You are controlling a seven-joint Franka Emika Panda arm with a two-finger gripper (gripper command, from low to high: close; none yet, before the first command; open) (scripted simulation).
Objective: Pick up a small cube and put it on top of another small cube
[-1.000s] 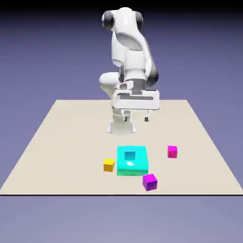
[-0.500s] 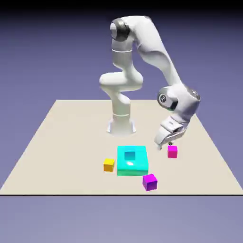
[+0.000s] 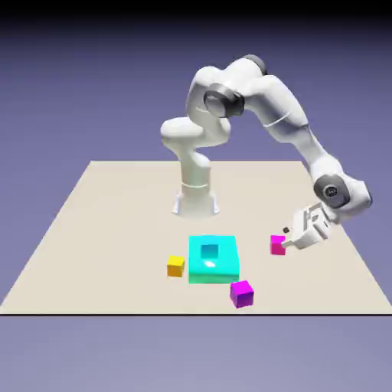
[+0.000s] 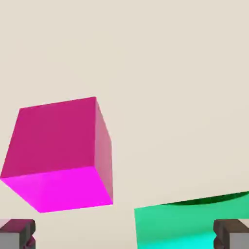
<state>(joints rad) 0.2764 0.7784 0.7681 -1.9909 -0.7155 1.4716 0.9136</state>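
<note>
The small hot-pink cube [image 3: 277,245] sits on the table just to the exterior view's right of the teal block [image 3: 213,259]. My gripper [image 3: 288,238] hangs low right beside this cube, tilted, jaws open and holding nothing. In the hand view the pink cube [image 4: 58,155] looms large left of centre, ahead of the grey fingertips [image 4: 17,233] and not between them; my gripper [image 4: 124,237] is open. A corner of the teal block [image 4: 180,226] shows at the bottom right. The small purple-violet cube [image 3: 241,293] rests near the table's front edge.
A yellow-orange cube [image 3: 175,266] lies at the teal block's left side in the exterior view. The teal block has a square hollow in its top. The beige table [image 3: 107,214] ends close in front of the purple cube.
The arm has swung from above the table's middle out to the exterior view's right, and the hand has come down beside the pink cube. The jaws stayed open; no cube has moved.
</note>
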